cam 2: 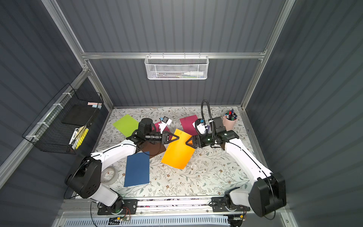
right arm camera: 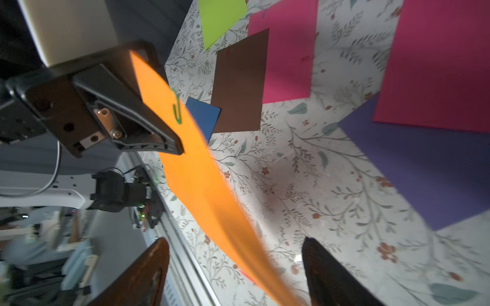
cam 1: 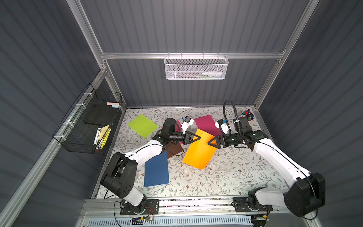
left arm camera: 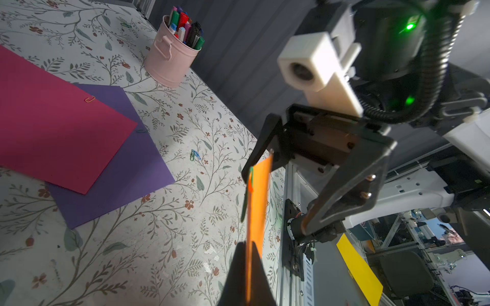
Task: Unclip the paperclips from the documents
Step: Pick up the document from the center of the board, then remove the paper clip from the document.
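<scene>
The left hand (cam 1: 198, 137) is clenched on one edge of the orange document (cam 1: 199, 153), holding that end raised off the desk (cam 1: 225, 176). The right hand (cam 1: 209, 142) stands released, its jaws wide on either side of the same sheet and gripping nothing. A green paperclip (right arm camera: 177, 111) sits on the sheet's edge just beside the left hand. Assessment: the orange sheet is the one being unclipped and the clip is not yet off. The next move calls for the right hand to close on the wire alone and draw it off the edge while the left grip holds. Other documents lie flat on the desk, and the magenta sheet (left arm camera: 53, 119) bears a clip (left arm camera: 89, 99). Containers: the pink pot (left arm camera: 169, 61) is full of marker pens (left arm camera: 185, 26); the white mesh basket (cam 1: 196, 67) holds a white tube-like item (cam 1: 212, 73); the black wire basket (cam 1: 92, 125) holds a marker (cam 1: 97, 135), a yellow pad (cam 1: 105, 137) and sticky notes (cam 1: 113, 104)
</scene>
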Controlling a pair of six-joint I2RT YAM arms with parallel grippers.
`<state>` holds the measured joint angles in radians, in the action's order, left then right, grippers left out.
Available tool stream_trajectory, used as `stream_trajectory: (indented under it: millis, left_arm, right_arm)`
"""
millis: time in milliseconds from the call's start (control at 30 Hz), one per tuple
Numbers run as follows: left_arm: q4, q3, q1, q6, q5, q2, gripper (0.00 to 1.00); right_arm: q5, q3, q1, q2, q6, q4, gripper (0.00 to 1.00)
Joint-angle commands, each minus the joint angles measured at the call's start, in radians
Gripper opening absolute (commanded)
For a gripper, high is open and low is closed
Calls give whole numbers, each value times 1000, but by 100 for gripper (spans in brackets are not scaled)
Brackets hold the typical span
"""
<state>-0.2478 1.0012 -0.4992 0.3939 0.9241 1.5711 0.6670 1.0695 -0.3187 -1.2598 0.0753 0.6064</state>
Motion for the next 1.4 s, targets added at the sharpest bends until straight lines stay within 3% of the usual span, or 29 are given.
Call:
stream_trajectory:
  millis: [0, 200, 433, 600, 867, 1367]
  left_arm:
    - [131, 37, 5, -159, 20, -23, 0]
    - [230, 69, -7, -280, 56, -52, 0]
    - [335, 103, -22, -393, 96, -78, 0]
    - [372, 113, -28, -421, 108, -78, 0]
    - [378, 117, -28, -427, 134, -85, 0]
    - [367, 120, -28, -423, 173, -85, 0]
  right_arm:
    - [-94, 24, 16, 74, -156, 58, 83]
    - [55, 37, 32, 81, -228, -50, 81]
    - [357, 90, 32, -63, -304, -148, 70]
    - [495, 137, 28, -141, -327, -148, 62]
    - [559, 124, 12, -171, -346, -145, 42]
    - [517, 109, -13, -204, -371, -121, 30]
